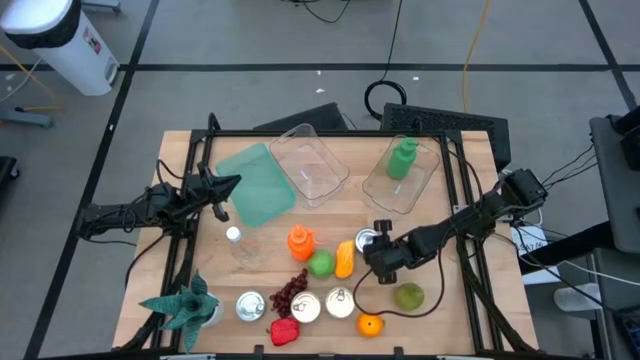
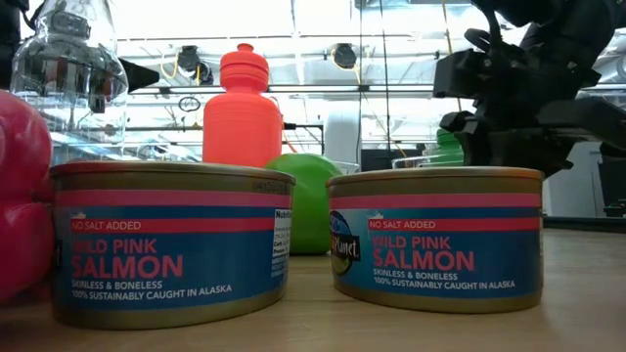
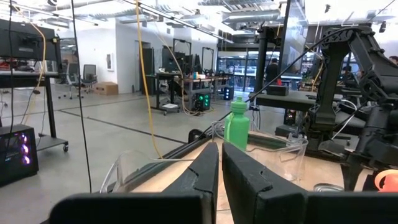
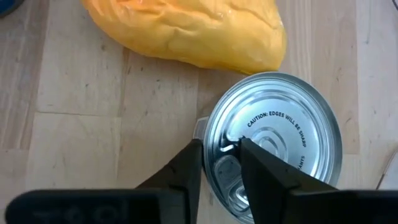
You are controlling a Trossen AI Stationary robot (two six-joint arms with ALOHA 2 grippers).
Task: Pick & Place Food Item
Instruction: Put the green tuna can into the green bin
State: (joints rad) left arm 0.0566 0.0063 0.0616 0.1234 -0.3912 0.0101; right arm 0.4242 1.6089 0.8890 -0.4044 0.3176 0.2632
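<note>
the right pincer straddled the pull tab of a silver can directly beneath it, a yellow fruit just beyond; the left pincer, fingers together, waited apart above the surface.

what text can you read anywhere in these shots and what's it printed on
"NO SALT ADDED", "WILD PINK SALMON", "SKINLESS & BONELESS", "100% SUSTAINABLY CAUGHT IN ALASKA": label of the left salmon can.
The same four lines: label of the right salmon can.
"CAUTION: EDGES WILL BE SHARP": lid of the can under the right gripper.
Too small or blurred: the nutrition panel and brand logo on the salmon cans.
</note>
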